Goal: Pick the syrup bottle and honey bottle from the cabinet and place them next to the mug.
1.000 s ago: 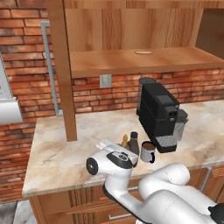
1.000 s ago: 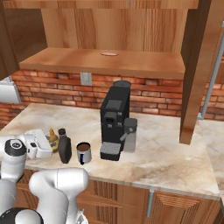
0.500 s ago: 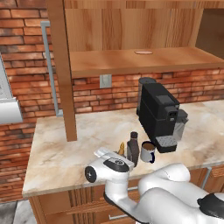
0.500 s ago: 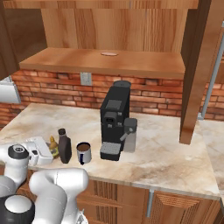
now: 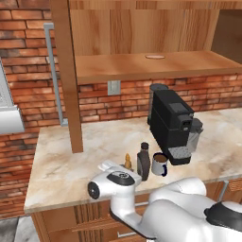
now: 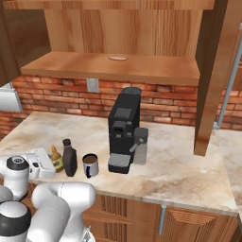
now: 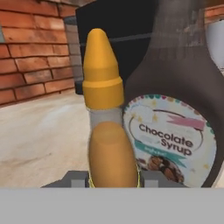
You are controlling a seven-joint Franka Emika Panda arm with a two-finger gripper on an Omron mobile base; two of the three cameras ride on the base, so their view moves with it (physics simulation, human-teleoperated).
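The honey bottle (image 7: pixel 108 148), amber with a pointed yellow nozzle, stands upright on the counter between my fingertips (image 7: pixel 77 178). My gripper (image 7: pixel 113 179) is shut on its lower body. Just to its right, very close, stands the syrup bottle (image 7: pixel 175 109), dark brown with a pale oval label. From the base views, the honey bottle (image 5: pixel 127 161), the syrup bottle (image 5: pixel 143 161) and the white mug (image 5: pixel 159 164) form a row near the counter's front. My white hand (image 6: pixel 40 163) is left of the honey bottle (image 6: pixel 57 158), the syrup bottle (image 6: pixel 70 158) and the mug (image 6: pixel 90 165). The cabinet (image 5: pixel 146 64) hangs above.
A black coffee machine (image 5: pixel 172 125) stands right behind the mug, seen also as the coffee machine (image 6: pixel 124 130). An open cabinet door hangs down over the counter at the left. A small round disc (image 6: pixel 117 58) lies on the cabinet shelf. A brick wall backs the counter.
My hand has sunk lower and drawn toward the counter's front edge with the honey bottle, bringing it down beside the syrup bottle. The syrup bottle and mug have stayed put.
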